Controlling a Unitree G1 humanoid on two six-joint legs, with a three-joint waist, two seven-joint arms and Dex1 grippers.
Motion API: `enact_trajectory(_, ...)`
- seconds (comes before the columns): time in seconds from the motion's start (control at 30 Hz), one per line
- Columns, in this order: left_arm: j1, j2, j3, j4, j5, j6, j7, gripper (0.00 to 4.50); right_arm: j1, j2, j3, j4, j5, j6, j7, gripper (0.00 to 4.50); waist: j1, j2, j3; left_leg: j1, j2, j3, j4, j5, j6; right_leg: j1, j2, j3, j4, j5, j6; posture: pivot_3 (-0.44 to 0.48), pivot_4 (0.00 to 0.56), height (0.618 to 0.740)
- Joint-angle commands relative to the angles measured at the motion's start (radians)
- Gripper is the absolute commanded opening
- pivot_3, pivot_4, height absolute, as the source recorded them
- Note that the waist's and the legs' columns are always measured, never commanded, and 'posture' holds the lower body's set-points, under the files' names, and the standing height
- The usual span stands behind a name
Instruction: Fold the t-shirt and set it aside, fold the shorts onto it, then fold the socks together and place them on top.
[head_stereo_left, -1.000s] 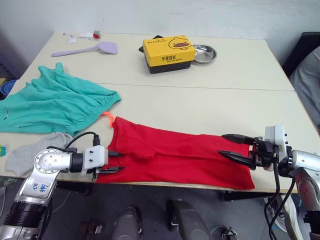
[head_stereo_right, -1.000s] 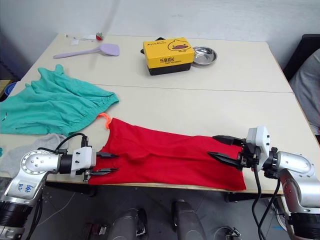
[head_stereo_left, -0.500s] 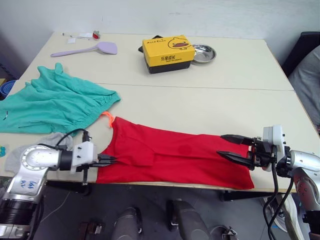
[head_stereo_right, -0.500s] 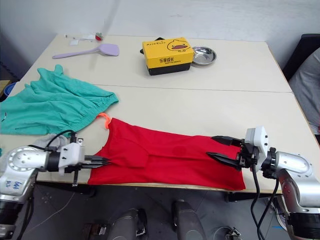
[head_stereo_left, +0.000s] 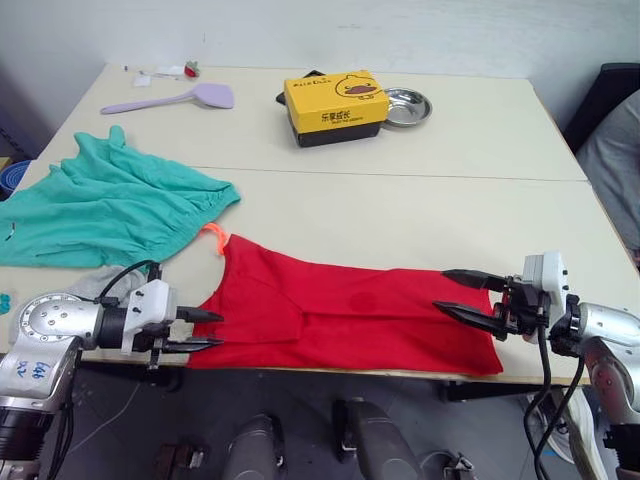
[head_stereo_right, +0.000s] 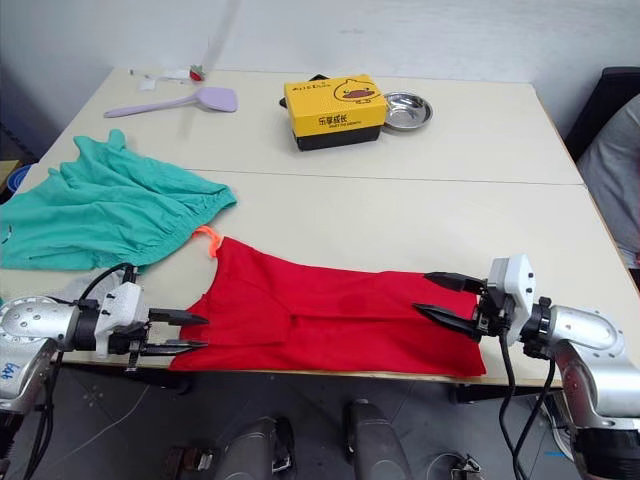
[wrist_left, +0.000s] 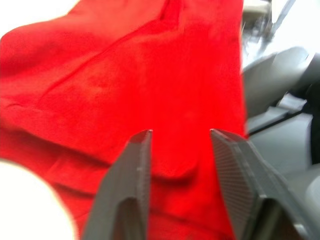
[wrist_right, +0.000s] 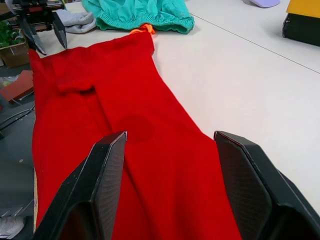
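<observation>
The t-shirt lies stretched along the near table edge between both claws. The left claw gapes at its one end, the right claw gapes over the other, neither gripping. Beyond the left claw lie the shorts and socks.

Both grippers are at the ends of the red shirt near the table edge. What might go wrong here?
1. The t-shirt lies along the table's front edge; a pull could drag it off.
2. The left gripper and right gripper are open, so a grasp may catch one layer.
3. The shorts' orange drawstring touches the shirt and could snag.
</observation>
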Motion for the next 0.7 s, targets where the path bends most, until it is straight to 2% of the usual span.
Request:
enact_trajectory(0.03,-0.040,0.004,0.103,-0.061,-0.148,0.152,0.045,2.01,0.001,-0.014,-0.016,-0.040,0.050,0.023,0.031,2.43,0.001,0.000,0.000,0.000,0.000,0.000,0.000,0.000,0.000,0.000,0.000,0.000,0.000,0.000,0.000,0.000,0.150,0.740)
enact_trajectory(0.07,-0.062,-0.003,0.110,-0.065,-0.165,0.175,0.060,2.01,-0.003,-0.016,-0.002,-0.062,0.052,0.040,0.024,2.19,0.001,0.000,0.000,0.000,0.000,0.000,0.000,0.000,0.000,0.000,0.000,0.000,0.000,0.000,0.000,0.000,0.150,0.740)
enact_trajectory(0.13,-0.117,-0.039,0.097,-0.062,-0.167,0.199,0.114,1.63,-0.022,-0.001,0.059,-0.097,-0.008,0.043,-0.021,1.54,0.001,0.000,0.000,0.000,0.000,0.000,0.000,0.000,0.000,0.001,0.000,0.000,0.000,0.000,0.000,0.000,0.150,0.740)
enact_trajectory(0.27,-0.205,-0.155,-0.025,-0.042,-0.021,0.134,0.235,0.41,-0.065,0.080,0.196,-0.115,-0.184,0.013,-0.185,0.03,0.001,0.000,-0.001,0.001,-0.001,-0.001,0.001,0.001,0.000,0.002,0.000,0.000,0.000,0.000,0.000,0.000,0.150,0.740)
enact_trajectory(0.3,-0.220,-0.181,-0.050,-0.035,0.003,0.132,0.258,0.09,-0.072,0.106,0.218,-0.120,-0.212,0.015,-0.227,0.00,0.001,0.000,0.000,0.001,-0.001,0.000,0.001,0.001,-0.001,0.002,0.000,0.000,0.000,0.000,0.000,0.000,0.150,0.740)
enact_trajectory(0.4,-0.279,-0.288,-0.127,0.016,0.096,0.113,0.368,0.04,-0.094,0.199,0.303,-0.124,-0.315,0.019,-0.356,0.00,0.002,-0.001,0.000,0.000,-0.002,0.000,0.000,0.005,-0.008,0.000,0.000,0.001,0.000,0.000,0.001,0.000,0.150,0.740)
enact_trajectory(0.5,-0.337,-0.393,-0.198,0.101,0.189,0.065,0.451,0.04,-0.129,0.270,0.355,-0.097,-0.419,0.037,-0.487,0.00,0.003,-0.001,-0.001,-0.001,-0.002,0.000,0.002,0.005,-0.008,0.000,0.000,0.001,0.001,0.001,0.001,0.000,0.150,0.740)
enact_trajectory(0.7,-0.393,-0.470,-0.225,0.264,0.299,-0.011,0.551,0.04,-0.141,0.262,0.316,-0.036,-0.478,0.042,-0.568,0.00,0.004,-0.002,-0.001,-0.001,-0.003,0.000,0.001,0.006,-0.008,-0.001,0.000,0.001,0.001,0.001,0.002,0.000,0.150,0.740)
